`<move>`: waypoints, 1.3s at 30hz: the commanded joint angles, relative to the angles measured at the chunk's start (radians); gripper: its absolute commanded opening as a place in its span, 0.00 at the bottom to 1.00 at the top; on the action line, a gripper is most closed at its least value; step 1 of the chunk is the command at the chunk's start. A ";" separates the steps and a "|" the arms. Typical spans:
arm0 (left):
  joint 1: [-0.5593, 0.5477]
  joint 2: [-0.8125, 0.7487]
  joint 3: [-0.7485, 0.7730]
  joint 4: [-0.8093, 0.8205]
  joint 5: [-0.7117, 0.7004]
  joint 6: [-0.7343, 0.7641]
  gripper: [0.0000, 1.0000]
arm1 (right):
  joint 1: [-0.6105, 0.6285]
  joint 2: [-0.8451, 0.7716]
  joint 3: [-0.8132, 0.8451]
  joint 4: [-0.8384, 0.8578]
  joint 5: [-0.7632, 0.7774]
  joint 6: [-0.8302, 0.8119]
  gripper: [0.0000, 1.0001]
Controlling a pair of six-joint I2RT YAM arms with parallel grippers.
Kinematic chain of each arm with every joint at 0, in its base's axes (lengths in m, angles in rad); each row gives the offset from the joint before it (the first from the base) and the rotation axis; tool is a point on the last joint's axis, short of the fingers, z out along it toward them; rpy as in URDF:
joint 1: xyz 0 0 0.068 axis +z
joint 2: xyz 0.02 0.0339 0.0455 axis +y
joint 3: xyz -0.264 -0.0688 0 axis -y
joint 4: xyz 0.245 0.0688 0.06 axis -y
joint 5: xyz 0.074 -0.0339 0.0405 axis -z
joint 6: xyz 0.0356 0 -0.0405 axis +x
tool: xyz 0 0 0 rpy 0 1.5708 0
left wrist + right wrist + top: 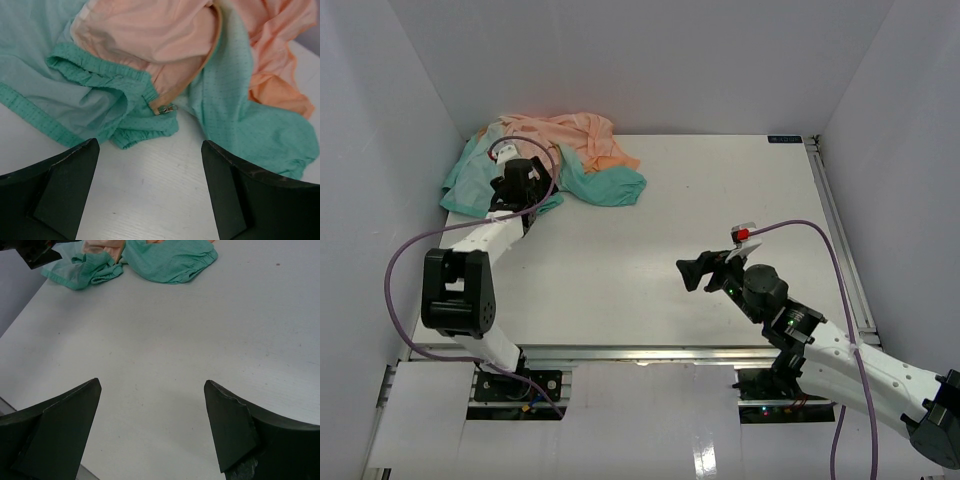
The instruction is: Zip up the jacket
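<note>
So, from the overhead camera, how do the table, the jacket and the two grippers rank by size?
1. table, largest by far.
2. jacket.
3. left gripper and right gripper: about alike, so unranked.

Jacket (545, 160) lies bunched in the table's (720, 200) 10–11 o'clock corner, close to the left wall (380, 150). The left arm (470, 260) and its purple cable (395, 270) take up the 8–9 o'clock edge. Left gripper (517, 183) hangs over the jacket's near hem with jaws wide; bare table lies between them, and the zipper pull (169, 108) just beyond is uncovered. The surface from 12 to 3 o'clock is open. Right gripper (698, 270) is near centre with jaws wide, and its path toward 10 o'clock is unobstructed.
</note>
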 commanded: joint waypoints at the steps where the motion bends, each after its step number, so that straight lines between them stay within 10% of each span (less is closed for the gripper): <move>1: 0.002 0.131 0.115 -0.042 0.059 0.073 0.91 | -0.001 -0.013 0.013 0.047 -0.047 0.003 0.90; 12: 0.020 0.331 0.205 -0.105 0.111 0.124 0.83 | -0.002 0.000 0.018 0.044 -0.065 -0.006 0.90; 18: 0.005 0.343 0.197 -0.163 0.186 0.082 0.19 | -0.001 -0.003 0.020 0.039 -0.060 -0.007 0.91; 22: -0.108 0.272 0.142 -0.191 0.190 0.043 0.01 | -0.002 -0.022 0.012 0.043 -0.054 0.008 0.91; 36: -0.637 -0.227 -0.418 0.031 0.139 -0.183 0.00 | -0.002 -0.039 -0.001 0.045 0.074 0.021 0.91; 39: -0.702 -0.261 -0.423 0.050 0.201 -0.196 0.16 | -0.005 -0.023 0.008 0.046 0.091 0.011 0.91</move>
